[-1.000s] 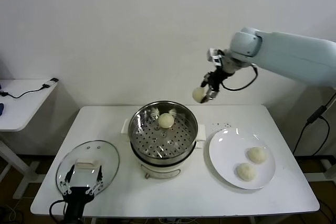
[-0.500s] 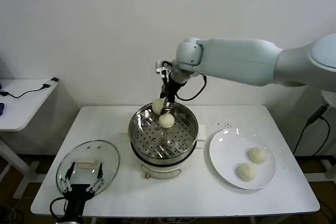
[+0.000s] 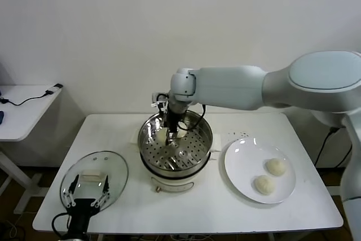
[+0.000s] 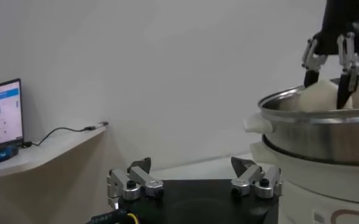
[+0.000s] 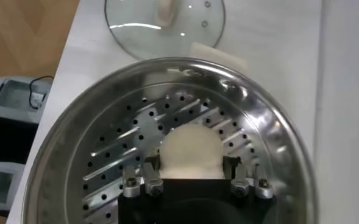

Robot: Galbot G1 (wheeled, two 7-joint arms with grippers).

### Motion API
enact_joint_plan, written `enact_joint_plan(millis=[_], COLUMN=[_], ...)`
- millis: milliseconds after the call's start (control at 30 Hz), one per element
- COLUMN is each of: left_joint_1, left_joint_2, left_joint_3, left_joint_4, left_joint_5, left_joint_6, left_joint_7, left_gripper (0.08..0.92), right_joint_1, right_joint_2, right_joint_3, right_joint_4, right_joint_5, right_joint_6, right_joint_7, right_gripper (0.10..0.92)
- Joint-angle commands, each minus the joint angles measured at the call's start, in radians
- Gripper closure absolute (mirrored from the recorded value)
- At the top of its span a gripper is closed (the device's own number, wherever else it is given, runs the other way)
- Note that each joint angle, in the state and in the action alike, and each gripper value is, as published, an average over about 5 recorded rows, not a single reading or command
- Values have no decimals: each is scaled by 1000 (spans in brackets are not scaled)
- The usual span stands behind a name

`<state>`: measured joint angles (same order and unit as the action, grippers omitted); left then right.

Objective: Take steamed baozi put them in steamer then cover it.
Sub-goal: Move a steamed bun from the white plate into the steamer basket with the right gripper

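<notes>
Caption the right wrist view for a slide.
Right gripper lowers a baozi into the steamer; glass lid lies beyond.

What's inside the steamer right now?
Inside the steamer: the right hand, shut on a baozi, low over the perforated bottom. A second baozi sits just behind, mostly hidden by the hand. The lid lies off to the side.
</notes>
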<state>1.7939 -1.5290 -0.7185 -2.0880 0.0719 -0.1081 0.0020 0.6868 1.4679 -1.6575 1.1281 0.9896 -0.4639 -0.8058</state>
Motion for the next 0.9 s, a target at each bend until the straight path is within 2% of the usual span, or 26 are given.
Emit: enact_joint_plan(millis=[33,333,533,733,900], left_joint_1=[-2,-9,-12,-17,-12], left_joint_2=[2,1,3,4,4], left_joint_3=[0,-1,-1,0,3], left_joint_4=[8,12,12,10,6], left_joint_5=[-1,0,0,4,6], left_joint_6=[-1,2,2,5,5], left_joint_7=[0,0,0,0,0], left_gripper=[177,177,177,177,177], right_joint_1=[-73,-79,-31,57,139], right_joint_2=[51,51,4,-121,-317], right_joint_3=[3,9,19,28,53], right_joint_4=[-43,-60,-22,84,207], right_joint_5=[-11,-21,-16,-24,-107], right_joint_6=[-4,-3,1,13,42], right_joint_7=[10,6,-16,-51,-84], right_gripper=[364,342,219,203,203])
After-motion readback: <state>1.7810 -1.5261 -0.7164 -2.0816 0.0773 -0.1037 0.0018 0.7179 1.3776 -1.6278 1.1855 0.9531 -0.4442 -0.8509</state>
